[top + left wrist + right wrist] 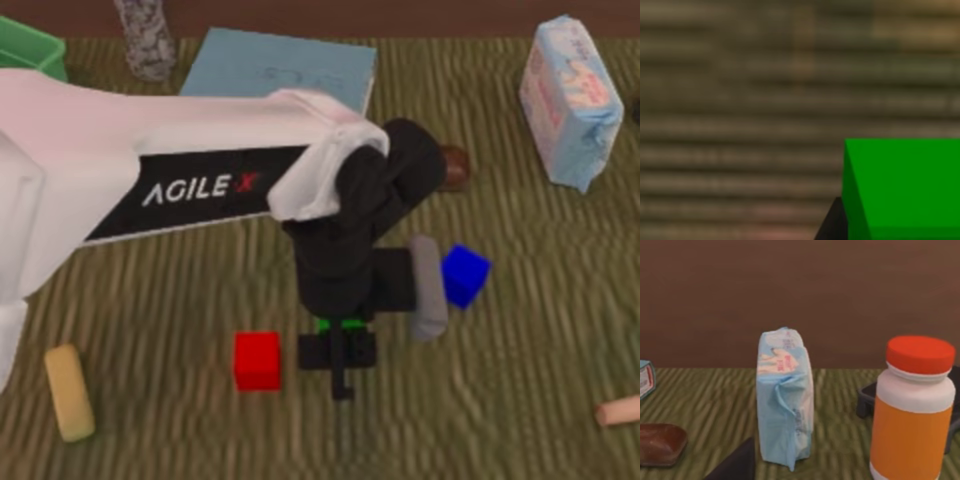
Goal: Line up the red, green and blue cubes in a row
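Observation:
The red cube [257, 360] lies at the front of the green ribbed mat, left of centre. To the right and a little farther back rests the blue cube [465, 275]. Between them my left gripper [340, 365] points down, shut on the green cube [335, 322]. From above, only slivers of this cube show under the wrist. In the left wrist view the green cube [900, 190] fills the lower right, and one dark finger [832, 225] lies against its side. My right gripper [737, 466] is out of the top view, away from the cubes.
A blue book [280, 65], a green bin [30, 45] and a speckled grey object [145, 35] sit along the back. A tissue pack [568, 100] lies back right, a brown item [455, 165] near the centre. A yellow bar [70, 392] lies front left. An orange bottle [912, 410] stands near the right wrist.

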